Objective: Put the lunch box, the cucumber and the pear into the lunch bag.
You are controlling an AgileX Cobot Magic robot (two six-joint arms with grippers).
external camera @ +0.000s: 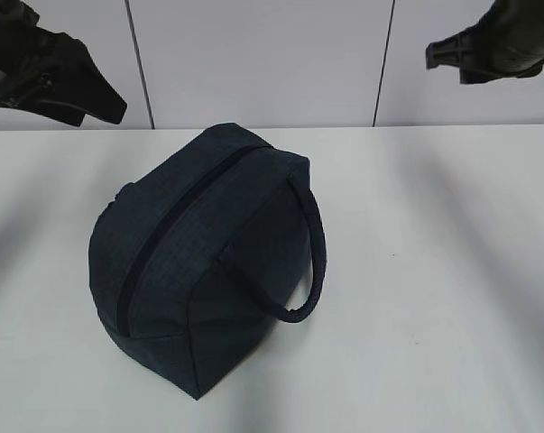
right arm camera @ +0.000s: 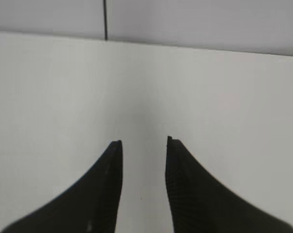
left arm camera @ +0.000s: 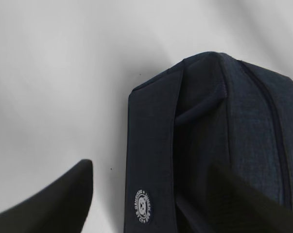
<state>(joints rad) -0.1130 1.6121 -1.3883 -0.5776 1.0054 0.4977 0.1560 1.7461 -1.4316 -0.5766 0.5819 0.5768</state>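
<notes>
The dark navy lunch bag (external camera: 199, 262) stands in the middle of the white table, its long zipper (external camera: 177, 230) apparently closed and its padded loop handle (external camera: 317, 262) hanging on the right side. My left gripper (external camera: 96, 95) hovers open, high at the back left. In the left wrist view the left gripper (left arm camera: 151, 165) is above one end of the lunch bag (left arm camera: 209, 121), not touching it. My right gripper (external camera: 443, 54) hangs high at the back right. In the right wrist view the right gripper (right arm camera: 144, 141) is open over bare table. The lunch box, cucumber and pear are out of view.
The white table (external camera: 452, 271) runs back to a pale panelled wall (external camera: 262, 54). A round white logo badge (left arm camera: 143, 206) sits on the bag's end panel.
</notes>
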